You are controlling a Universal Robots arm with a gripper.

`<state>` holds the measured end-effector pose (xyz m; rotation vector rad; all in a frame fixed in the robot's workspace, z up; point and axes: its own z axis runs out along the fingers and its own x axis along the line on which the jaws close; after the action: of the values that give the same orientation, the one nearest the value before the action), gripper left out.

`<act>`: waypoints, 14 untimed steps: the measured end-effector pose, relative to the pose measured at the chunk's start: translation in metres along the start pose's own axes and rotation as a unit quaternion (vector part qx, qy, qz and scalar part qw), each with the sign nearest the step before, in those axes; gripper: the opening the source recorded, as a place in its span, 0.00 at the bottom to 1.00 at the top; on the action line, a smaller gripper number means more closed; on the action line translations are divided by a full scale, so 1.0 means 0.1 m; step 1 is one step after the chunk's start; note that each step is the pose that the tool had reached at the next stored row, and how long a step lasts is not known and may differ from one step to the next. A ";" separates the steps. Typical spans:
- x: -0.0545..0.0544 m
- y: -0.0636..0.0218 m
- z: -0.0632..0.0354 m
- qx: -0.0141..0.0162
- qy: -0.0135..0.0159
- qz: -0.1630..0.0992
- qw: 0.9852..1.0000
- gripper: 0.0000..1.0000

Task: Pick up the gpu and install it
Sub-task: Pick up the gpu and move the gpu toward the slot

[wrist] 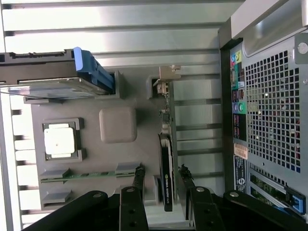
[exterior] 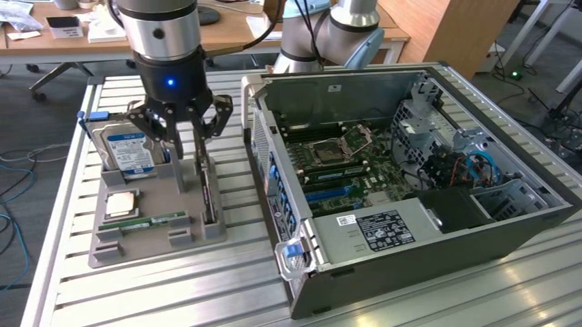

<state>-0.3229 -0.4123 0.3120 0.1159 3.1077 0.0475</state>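
Note:
The gpu [exterior: 208, 197] is a thin dark card standing on edge in a slot along the side of the grey fixture tray [exterior: 155, 194] that faces the computer case. In the wrist view the gpu [wrist: 166, 159] runs lengthwise, with its pale metal bracket [wrist: 166, 74] at the far end. My gripper [exterior: 191, 146] hangs just above the tray at the card's end. Seen from the wrist, the gripper [wrist: 161, 175] is open. One fingertip [wrist: 139, 173] is on each side of the card's top edge, with a small gap on both sides.
The tray [wrist: 139, 125] also holds a blue-labelled hard drive [exterior: 127, 150], a CPU [exterior: 123, 203] and a memory stick [exterior: 150, 221]. The open computer case [exterior: 409, 170] lies on the exterior view's right with its motherboard [exterior: 345, 157] exposed. Everything rests on a slatted metal table [exterior: 182, 286]. Another arm's base [exterior: 328, 34] stands behind.

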 end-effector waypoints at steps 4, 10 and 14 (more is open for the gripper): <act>0.00 -0.002 0.061 0.000 0.000 0.000 1.000 0.42; 0.00 -0.004 0.132 0.000 0.000 0.000 1.000 0.42; 0.01 -0.005 0.167 0.000 0.000 0.000 1.000 0.42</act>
<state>-0.3229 -0.4123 0.2952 0.1158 3.1077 0.0475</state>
